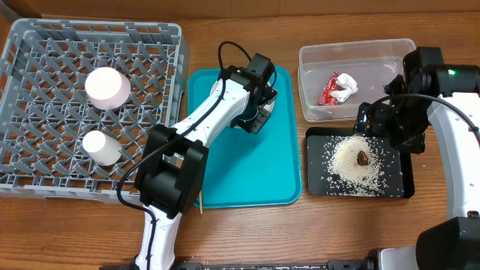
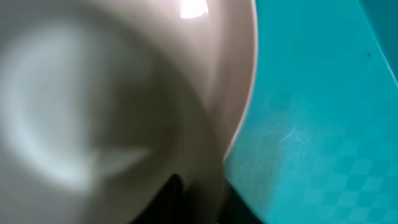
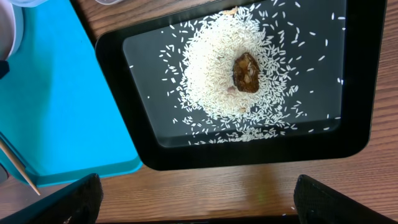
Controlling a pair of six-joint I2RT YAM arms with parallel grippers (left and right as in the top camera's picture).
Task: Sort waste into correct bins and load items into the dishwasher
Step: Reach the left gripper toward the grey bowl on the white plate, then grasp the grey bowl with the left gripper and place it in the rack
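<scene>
The white bowl fills the space right against the left jaws; I cannot tell their grip. The rice lies just ahead of the wide-spread right jaws.

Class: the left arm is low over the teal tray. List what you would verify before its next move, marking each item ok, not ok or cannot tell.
1. Red wrapper and white wad in the clear tub: ok.
2. Rice and brown lump on the black tray: ok.
3. Right gripper open and empty: ok.
4. Left gripper holds the white dish firmly: cannot tell, the wrist view is blurred.
5. Free cells in the grey rack: ok.
6. Chopstick loaded: not ok, it lies across the teal tray edge.
</scene>
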